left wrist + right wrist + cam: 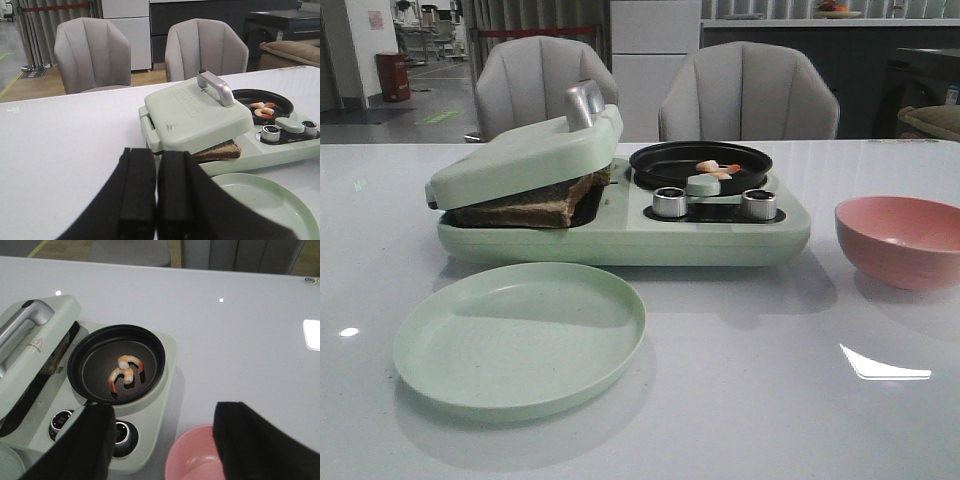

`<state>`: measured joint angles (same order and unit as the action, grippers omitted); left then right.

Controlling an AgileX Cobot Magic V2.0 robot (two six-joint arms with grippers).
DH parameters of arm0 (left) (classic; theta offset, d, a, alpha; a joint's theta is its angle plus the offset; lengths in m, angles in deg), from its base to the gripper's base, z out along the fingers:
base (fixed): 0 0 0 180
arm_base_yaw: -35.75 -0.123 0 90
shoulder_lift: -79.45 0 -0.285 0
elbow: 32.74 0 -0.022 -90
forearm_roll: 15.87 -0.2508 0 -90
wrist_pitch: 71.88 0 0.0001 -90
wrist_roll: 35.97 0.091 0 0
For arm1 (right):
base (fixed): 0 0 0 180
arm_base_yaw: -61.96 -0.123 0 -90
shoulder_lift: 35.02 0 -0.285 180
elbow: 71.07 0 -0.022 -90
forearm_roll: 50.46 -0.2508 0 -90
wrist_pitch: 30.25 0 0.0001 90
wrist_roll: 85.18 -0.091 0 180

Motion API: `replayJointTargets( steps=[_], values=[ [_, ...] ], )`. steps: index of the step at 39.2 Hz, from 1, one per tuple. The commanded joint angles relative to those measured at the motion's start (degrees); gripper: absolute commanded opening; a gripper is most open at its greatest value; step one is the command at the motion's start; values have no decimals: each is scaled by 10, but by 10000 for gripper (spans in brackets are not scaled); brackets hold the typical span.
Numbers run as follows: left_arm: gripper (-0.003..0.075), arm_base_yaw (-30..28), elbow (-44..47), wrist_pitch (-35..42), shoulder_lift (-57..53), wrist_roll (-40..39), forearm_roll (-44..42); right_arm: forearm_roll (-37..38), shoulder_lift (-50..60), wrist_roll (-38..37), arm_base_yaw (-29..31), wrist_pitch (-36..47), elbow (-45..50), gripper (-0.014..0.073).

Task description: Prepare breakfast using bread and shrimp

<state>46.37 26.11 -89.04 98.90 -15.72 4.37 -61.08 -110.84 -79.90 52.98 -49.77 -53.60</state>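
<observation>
The bread [535, 206] lies in the green breakfast maker [620, 235], pressed under its lowered lid [525, 160]; a dark-crusted corner [220, 150] sticks out. Two shrimp [126, 374] lie in the black pan [116, 362], also seen in the front view [718, 168]. My left gripper [156, 187] is shut and empty, high over the table beside the maker's lid side. My right gripper [162, 440] is open and empty, above the maker's knobs and the pink bowl. Neither gripper shows in the front view.
An empty pale green plate [520, 335] lies in front of the maker. An empty pink bowl [905, 240] stands to the right of it. Two silver knobs [670, 202] sit on the maker's front. Two grey chairs [745, 95] stand behind the table.
</observation>
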Motion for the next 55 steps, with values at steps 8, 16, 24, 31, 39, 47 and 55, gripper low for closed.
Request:
replayJointTargets(
  steps=[8, 16, 24, 31, 39, 47, 55],
  values=[
    [120, 4, -16, 48, 6, -7, 9, -6, 144, 10, -35, 182, 117, 528],
    [120, 4, -16, 48, 6, -7, 9, -6, 254, 10, -55, 195, 190, 528],
    [120, 4, -16, 48, 6, -7, 9, -6, 370, 10, -54, 227, 281, 528],
    [120, 4, -16, 48, 6, -7, 9, 17, 471, 10, -54, 246, 372, 528],
    [120, 4, -16, 47, 6, -7, 9, 28, 561, 10, -54, 173, 449, 528],
    [120, 4, -16, 47, 6, -7, 9, 28, 585, 10, -54, 160, 481, 528],
    [120, 4, -16, 47, 6, -7, 9, 28, 585, 10, -54, 161, 484, 528]
  ],
)
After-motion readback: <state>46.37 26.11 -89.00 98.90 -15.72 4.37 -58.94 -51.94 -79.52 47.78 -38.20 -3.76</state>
